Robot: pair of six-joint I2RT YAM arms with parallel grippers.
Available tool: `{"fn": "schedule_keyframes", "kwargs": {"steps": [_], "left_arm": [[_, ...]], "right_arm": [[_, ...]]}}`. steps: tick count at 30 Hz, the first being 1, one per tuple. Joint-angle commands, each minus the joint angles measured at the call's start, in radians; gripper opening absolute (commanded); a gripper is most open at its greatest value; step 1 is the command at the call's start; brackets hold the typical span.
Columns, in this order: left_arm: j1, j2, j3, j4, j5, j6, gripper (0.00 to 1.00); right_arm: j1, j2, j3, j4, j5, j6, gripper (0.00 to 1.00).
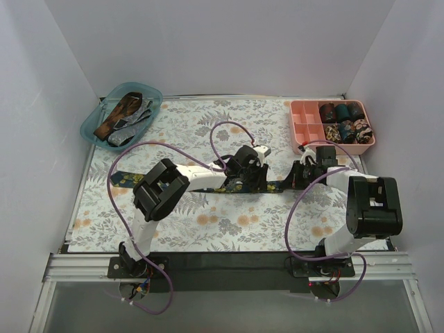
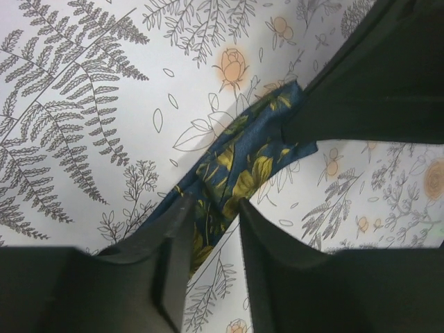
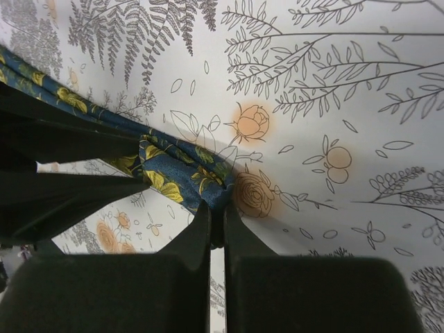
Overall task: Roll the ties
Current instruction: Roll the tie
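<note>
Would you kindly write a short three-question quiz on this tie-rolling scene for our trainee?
1. True or false: the right gripper is shut on the end of the navy floral tie.
2. Multiple choice: the rolled ties occupy which side of the pink compartment tray? A) left; B) right; C) neither.
3. Short answer: what lies in the teal basket?

Key: 1 true; 2 B; 3 unrolled ties.
</note>
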Motion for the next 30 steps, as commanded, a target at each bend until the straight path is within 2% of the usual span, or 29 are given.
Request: {"fn": "schedule_keyframes", "kwargs": {"steps": [1,2,5,13,17,23,25,30], "left_arm": [[0.007,-0.099,-0.042,-0.110,-0.063,0.032,0.36],[0.012,-0.116,-0.050,-0.112,-0.067,0.044,0.41],[0.035,-0.197,-0.090,-0.133,-0.095,0.063,0.48],[0.091,-0.375,-0.206,-0.213,-0.145,0.129,0.50],[0.093,-0.410,-0.248,-0.225,-0.165,0.137,0.48],[0.098,-0.410,-0.285,-0.227,-0.161,0.101,0.43],[0.101,-0.398,-0.294,-0.222,-0.161,0.092,0.41],[0.108,-0.375,-0.308,-0.213,-0.149,0.049,0.30]], "right_arm": [[0.003,-0.051,0.102,-0.164,0.153,-0.073,0.01],[0.029,-0.056,0.121,-0.233,0.222,-0.082,0.01],[0.040,-0.074,0.187,-0.344,0.357,-0.102,0.01],[0.132,-0.076,0.357,-0.542,0.738,-0.121,0.01],[0.218,-0.038,0.412,-0.605,0.955,-0.104,0.01],[0.396,0.065,0.495,-0.727,1.187,-0.049,0.01],[0.431,0.096,0.524,-0.750,1.217,-0.024,0.01],[0.538,0.160,0.564,-0.816,1.293,0.029,0.01]]}}
